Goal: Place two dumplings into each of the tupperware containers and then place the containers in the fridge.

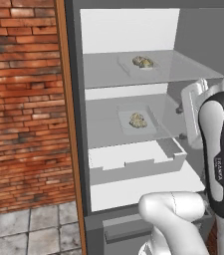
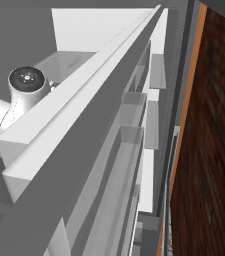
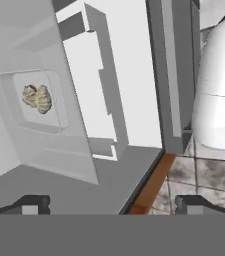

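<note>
Glass shelves (image 1: 103, 74) in fridge (image 1: 76, 99) beside brick wall (image 1: 24, 99); tool (image 3: 111, 205) spread.

A red brick wall (image 1: 26, 99) stands at the left, edged by an upright orange-brown wooden trim (image 1: 68, 124). Below it lies a floor of grey stone tiles (image 1: 29, 231). In the right base view, a dark brick wall (image 2: 209, 150) rises on the right.
</note>
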